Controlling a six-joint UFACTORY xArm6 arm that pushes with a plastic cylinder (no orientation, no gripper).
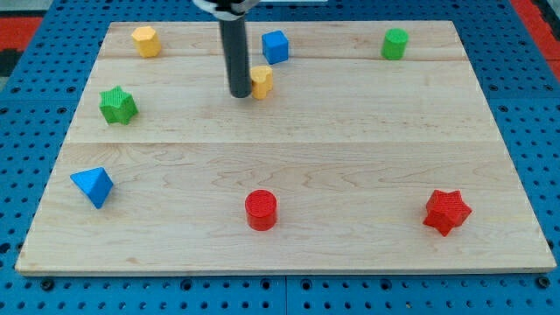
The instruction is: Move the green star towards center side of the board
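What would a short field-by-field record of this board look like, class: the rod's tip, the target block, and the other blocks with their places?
tip: my tip rests near the top middle, just left of a small yellow block
target: green star, at the view's left edge, far from my tip
top row: yellow hexagon, blue cube, green cylinder
bottom row: blue pyramid, red cylinder, red star
surface: wooden board
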